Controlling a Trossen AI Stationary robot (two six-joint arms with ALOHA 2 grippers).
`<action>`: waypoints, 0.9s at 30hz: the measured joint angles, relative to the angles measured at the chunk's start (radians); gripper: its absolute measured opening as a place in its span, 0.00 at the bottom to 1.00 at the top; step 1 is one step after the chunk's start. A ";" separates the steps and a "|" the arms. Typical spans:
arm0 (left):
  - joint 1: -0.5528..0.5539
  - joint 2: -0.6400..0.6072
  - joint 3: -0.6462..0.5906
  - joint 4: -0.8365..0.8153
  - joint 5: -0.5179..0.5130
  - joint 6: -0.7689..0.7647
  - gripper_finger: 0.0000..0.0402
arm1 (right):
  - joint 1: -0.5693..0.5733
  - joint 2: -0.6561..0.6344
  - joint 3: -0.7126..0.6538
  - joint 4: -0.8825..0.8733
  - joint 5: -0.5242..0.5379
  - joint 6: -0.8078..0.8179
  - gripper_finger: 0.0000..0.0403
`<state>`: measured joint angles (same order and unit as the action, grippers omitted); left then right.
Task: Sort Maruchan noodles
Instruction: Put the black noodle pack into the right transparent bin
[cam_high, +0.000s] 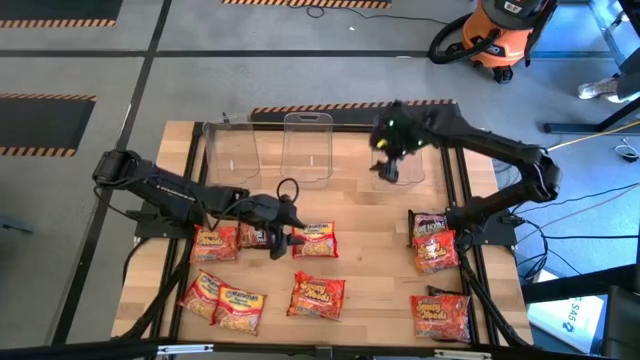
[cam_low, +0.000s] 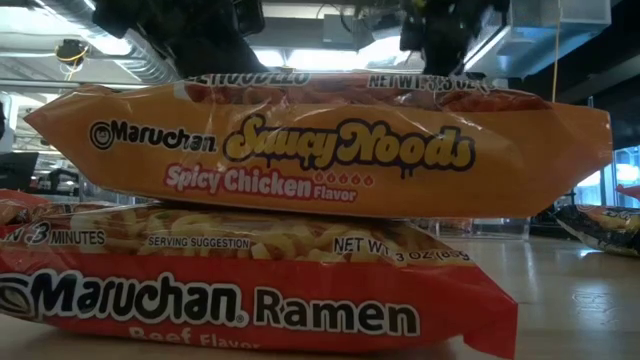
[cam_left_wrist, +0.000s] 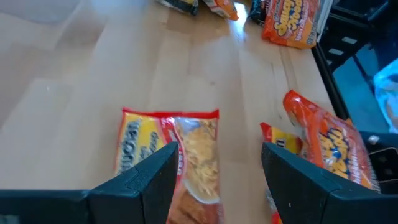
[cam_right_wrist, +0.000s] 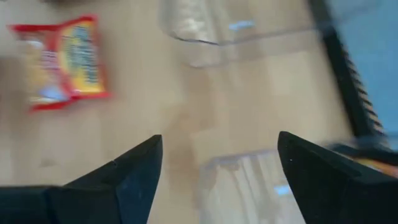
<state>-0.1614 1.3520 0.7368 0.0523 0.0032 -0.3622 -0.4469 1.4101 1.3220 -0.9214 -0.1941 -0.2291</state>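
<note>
Several Maruchan noodles packets lie flat on the wooden table (cam_high: 365, 215). A red-and-yellow packet (cam_high: 315, 240) sits mid-table, with a dark one (cam_high: 255, 236) and an orange one (cam_high: 213, 243) to its left. My left gripper (cam_high: 285, 238) hovers open at the red-and-yellow packet (cam_left_wrist: 186, 155), its fingers well above the table. My right gripper (cam_high: 388, 168) hangs open and holds nothing over the rightmost clear bin (cam_right_wrist: 249, 180) at the far edge. In the low view an orange Saucy Noods packet (cam_low: 320, 150) lies on a red beef ramen packet (cam_low: 250, 300).
Three clear bins (cam_high: 230, 150) (cam_high: 308, 145) (cam_high: 410, 160) stand in a row along the far edge. More packets lie near the front left (cam_high: 220, 300), front middle (cam_high: 317, 295) and along the right edge (cam_high: 435, 250) (cam_high: 440, 315). Bare wood shows between bins and packets.
</note>
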 joint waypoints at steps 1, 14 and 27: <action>-0.012 0.000 0.000 -0.008 -0.008 -0.013 0.56 | 0.039 0.000 0.000 0.005 0.001 0.023 0.73; -0.164 0.000 0.000 -0.047 -0.146 -0.048 0.56 | 0.458 -0.014 -0.070 -0.059 0.122 0.353 0.73; -0.192 0.000 0.000 -0.053 -0.160 0.001 0.56 | 0.462 -0.314 -0.492 -0.064 0.211 0.746 0.73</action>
<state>-0.3534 1.3521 0.7368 -0.0003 -0.1567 -0.3611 0.0149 1.0965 0.8296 -0.9850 0.0168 0.5171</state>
